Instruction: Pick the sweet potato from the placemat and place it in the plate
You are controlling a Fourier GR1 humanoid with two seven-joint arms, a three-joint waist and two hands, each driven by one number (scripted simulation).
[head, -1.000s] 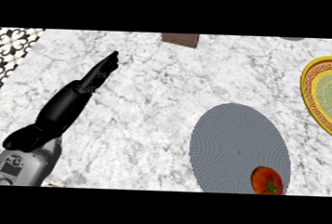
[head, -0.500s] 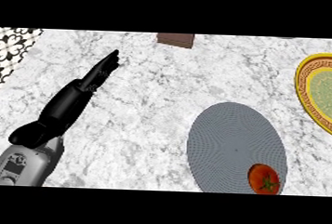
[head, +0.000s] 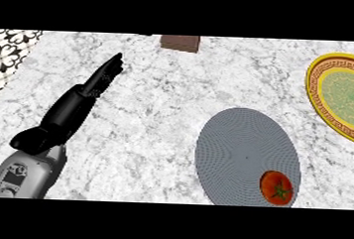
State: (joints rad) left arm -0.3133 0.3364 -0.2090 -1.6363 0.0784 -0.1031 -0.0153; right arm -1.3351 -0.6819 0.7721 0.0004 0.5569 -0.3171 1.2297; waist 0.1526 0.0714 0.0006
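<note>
The left hand point(head: 93, 86), fingers straight and holding nothing, rests far left; approach the red tomato-like vegetable point(head: 276, 187) (near right on the placemat point(head: 237, 143)) from above, the right hand being unseen.

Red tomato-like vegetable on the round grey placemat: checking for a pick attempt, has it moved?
No. The red vegetable lies at the same near-right spot on the round grey placemat.

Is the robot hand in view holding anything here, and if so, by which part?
Nothing is held. The left robot hand is open over bare counter, fingers straight. The red item lies untouched on the grey placemat.
</note>
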